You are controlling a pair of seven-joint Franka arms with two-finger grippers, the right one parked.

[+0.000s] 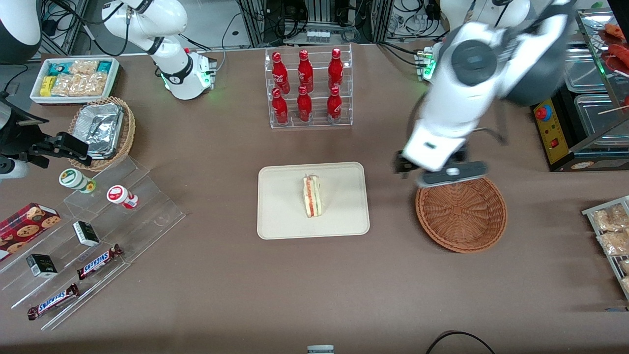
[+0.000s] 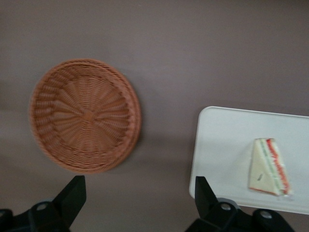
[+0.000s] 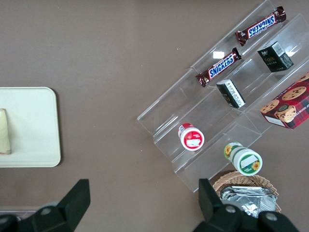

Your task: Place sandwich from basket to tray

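Pale bread wedge: the sandwich lies on its side near the middle of the tray, red and green filling edge showing, touching nothing else.
Cream tray: you have only the sandwich on it; nothing overhangs the rim.
Wicker basket: the basket sits well apart from the tray, toward the working arm's end, and holds nothing.
Gripper: your gripper hangs above the table between basket and tray, fingers spread wide and holding nothing.
Step in hand: by my reading the placing is done and you are retreating; lift straight up so nothing clips the basket rim or nudges the tray.
Bottle rack: six red bottles stand farther from the front camera than the tray.
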